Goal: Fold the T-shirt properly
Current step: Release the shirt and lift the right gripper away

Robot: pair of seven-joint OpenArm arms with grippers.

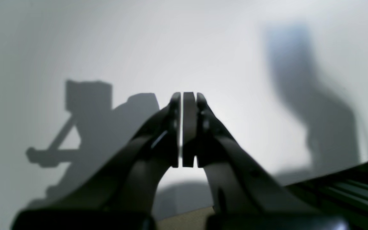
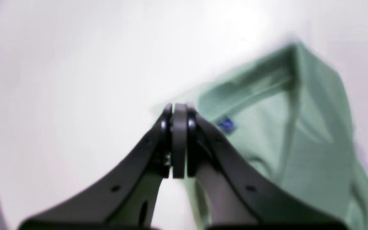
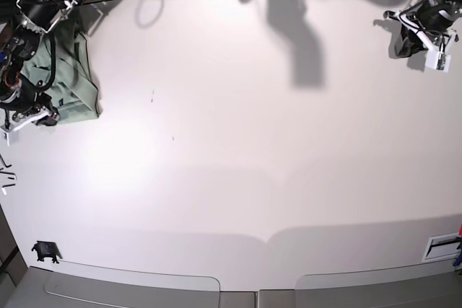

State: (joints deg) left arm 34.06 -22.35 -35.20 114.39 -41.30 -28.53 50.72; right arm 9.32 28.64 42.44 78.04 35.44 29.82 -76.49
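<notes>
From my remote seat I see a wide white desk (image 3: pixel 238 142). The T-shirt (image 3: pixel 68 81), pale sage green, lies bunched at the desk's far left edge in the base view, partly under my right arm. In the right wrist view, my right pincer (image 2: pixel 179 110) has its fingers pressed together with nothing between them, hovering just beside the shirt's folds, near a tiny dark blue tag (image 2: pixel 226 124). My left pincer (image 1: pixel 184 97) is well apart at the desk's opposite far corner, fingers nearly touching with only a thin slit, holding nothing, above bare desk and shadows.
</notes>
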